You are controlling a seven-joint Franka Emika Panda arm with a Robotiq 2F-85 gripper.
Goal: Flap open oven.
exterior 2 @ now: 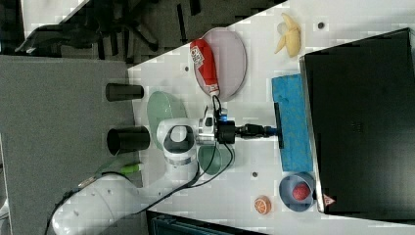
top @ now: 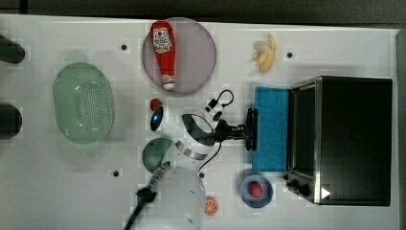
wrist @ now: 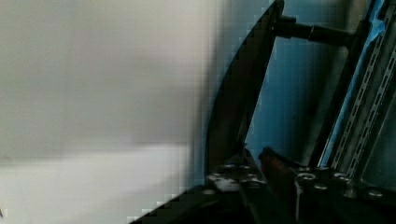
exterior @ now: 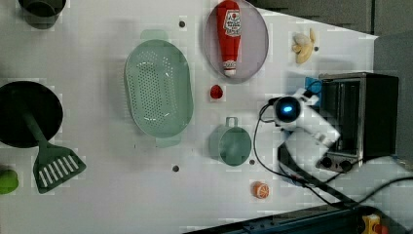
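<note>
The oven [top: 352,139] sits at the top view's right, its blue-tinted door [top: 271,128] flapped partly down over the table. The gripper [top: 245,130] is pinched nearly closed on the door's black bar handle [top: 252,129] — the wrist view shows that bar [wrist: 236,100] up close, plus ribbed metal rack rails inside. Two small black knobs [exterior: 336,164] appear in the left view.
</note>
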